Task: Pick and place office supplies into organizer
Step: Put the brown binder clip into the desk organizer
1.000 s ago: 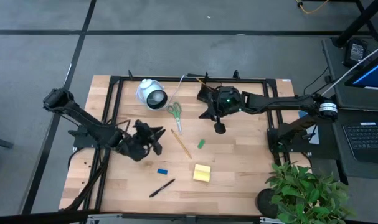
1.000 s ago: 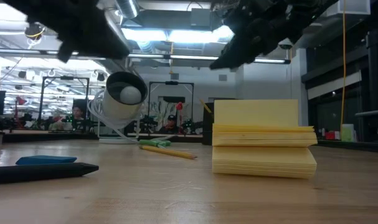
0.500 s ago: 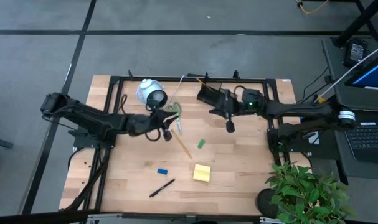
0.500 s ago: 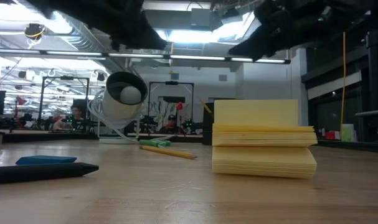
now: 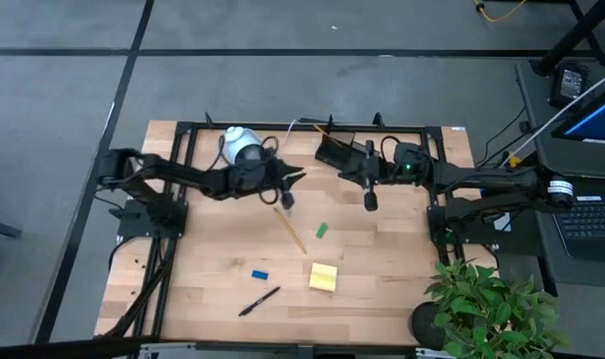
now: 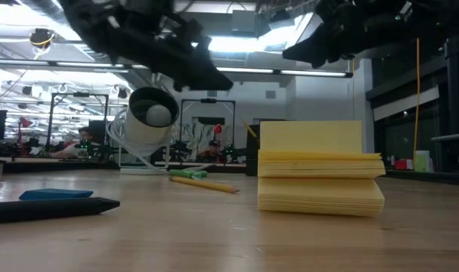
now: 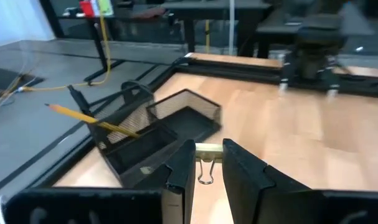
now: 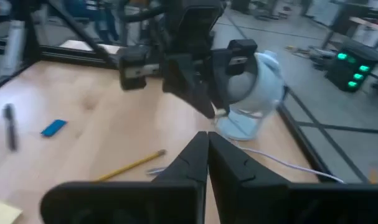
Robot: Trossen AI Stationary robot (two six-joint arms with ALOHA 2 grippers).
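Observation:
The black mesh organizer (image 7: 167, 127) (image 5: 334, 150) stands at the table's far edge, with a pencil (image 7: 92, 118) leaning out of it. My left gripper (image 5: 300, 177) (image 7: 205, 158) hovers just left of it, shut on a small clip (image 7: 205, 163). My right gripper (image 5: 349, 173) (image 8: 207, 142) is shut on nothing, in the air on the organizer's near right side, pointing at the left gripper. On the table lie a pencil (image 5: 290, 231), a green item (image 5: 322, 230), a blue eraser (image 5: 259, 273), a yellow sticky pad (image 5: 323, 277) and a black pen (image 5: 259, 300). The scissors are mostly hidden under my left gripper. My left gripper pinches the small clip between its two fingers: the clip's yellowish bar (image 7: 207, 148) spans the gap and a thin wire loop (image 7: 205, 176) hangs below it. The fingers lie nearly level, pointing toward the table's right edge. The clip is lifted clear of the table.
A white round device (image 5: 240, 148) with a cable stands at the far left, close behind my left arm. A black frame rail (image 5: 282, 127) runs along the far edge. A potted plant (image 5: 486, 304) stands off the near right corner.
My left gripper has swung from the table's middle left toward the far right, up to the organizer, rolling its wrist as it went and keeping the clip between its fingers. My right gripper has drawn back a little toward the right edge, still shut.

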